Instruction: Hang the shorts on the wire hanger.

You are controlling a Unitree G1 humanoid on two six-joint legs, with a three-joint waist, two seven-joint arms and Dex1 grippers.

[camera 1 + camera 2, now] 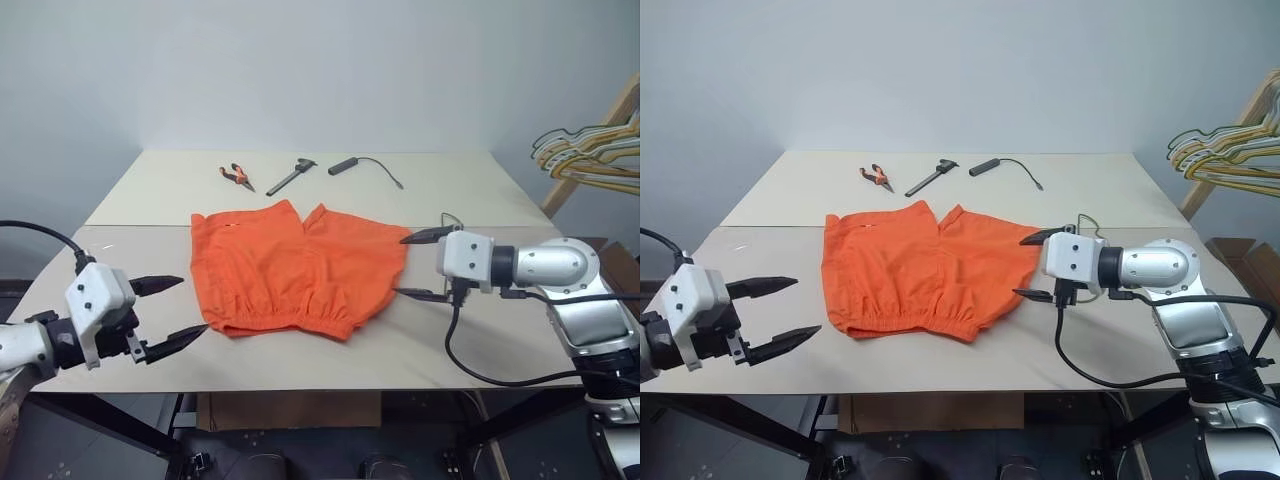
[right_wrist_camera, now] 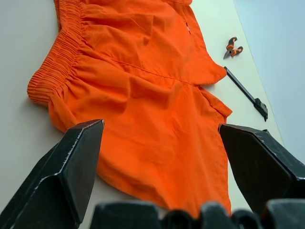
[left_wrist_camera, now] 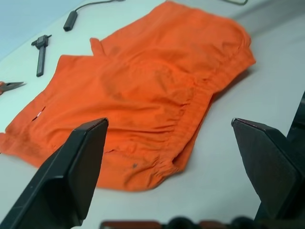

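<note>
Since nothing is picked up yet, we see it like this:
Shorts: one pair of shorts (image 1: 297, 265) lies flat in the middle of the counter (image 1: 480, 345), waistband toward us, easy to reach from both sides.
Left hand: our left hand (image 1: 170, 312) hangs just beside the waistband corner, fingers spread, holding nothing.
Right hand: our right hand (image 1: 420, 265) is near the other side, spread and empty too.
Wire hanger: a thin wire (image 1: 452, 220) peeks out behind our right hand; we cannot tell more.
Far edge: one pair of pliers (image 1: 236, 177), one black tool (image 1: 291, 176), one black cable (image 1: 365, 166).
Hangers: a bunch (image 1: 590, 150) hangs off to the right.

one shorts (image 1: 292, 267), one pliers (image 1: 236, 177), one black tool (image 1: 292, 176), one cable (image 1: 366, 167)
</note>
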